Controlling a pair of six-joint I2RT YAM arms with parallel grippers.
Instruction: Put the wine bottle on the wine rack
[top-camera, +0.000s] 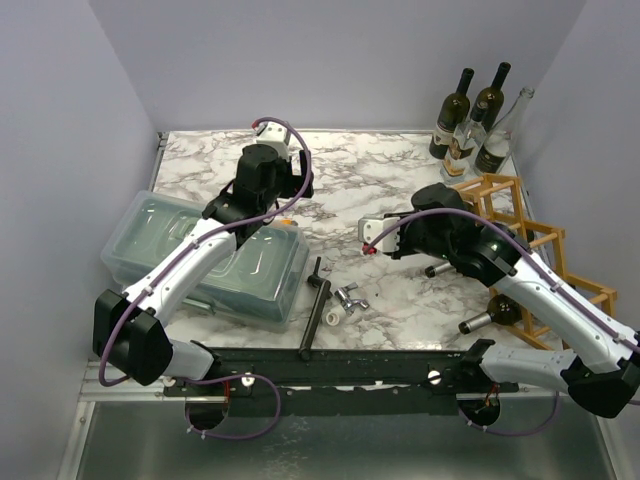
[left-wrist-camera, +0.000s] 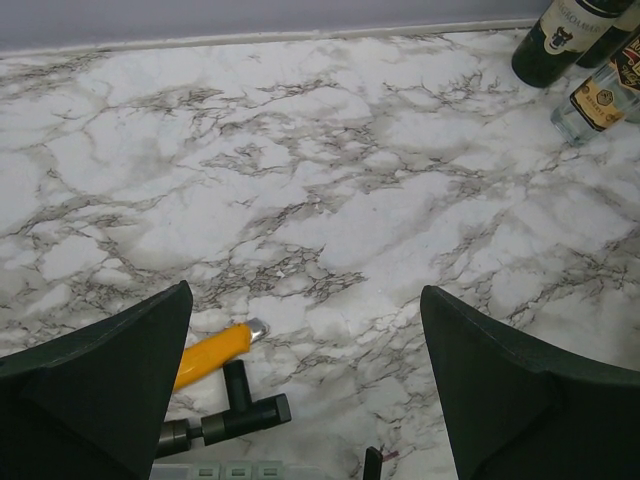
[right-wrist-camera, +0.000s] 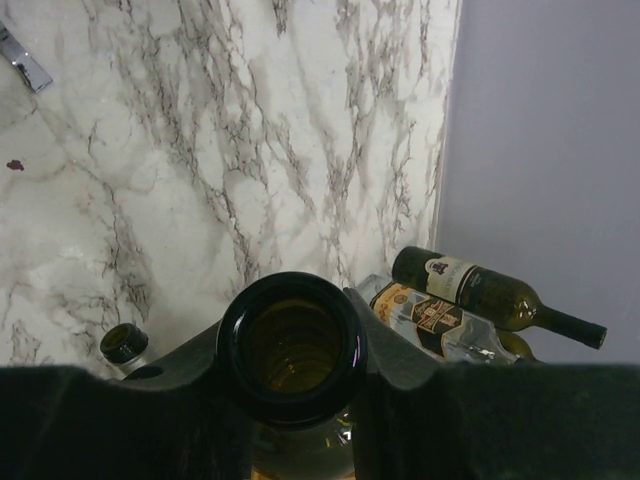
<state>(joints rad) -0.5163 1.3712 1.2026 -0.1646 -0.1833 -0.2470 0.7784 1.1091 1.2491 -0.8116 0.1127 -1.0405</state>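
Right gripper (right-wrist-camera: 292, 352) around dark-green wine bottle (right-wrist-camera: 292, 328), beside light-brown wine rack (top-camera: 541, 246)

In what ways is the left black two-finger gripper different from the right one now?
The left gripper is open and empty; the right gripper is shut on a dark glass wine bottle. The left gripper's fingers stand wide apart; the right gripper's fingers touch the bottle's sides. Both have black fingers.

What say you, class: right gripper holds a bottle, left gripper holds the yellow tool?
The left wrist view shows the left gripper open and empty, the yellow tool lying on the table. The right gripper does hold a bottle.
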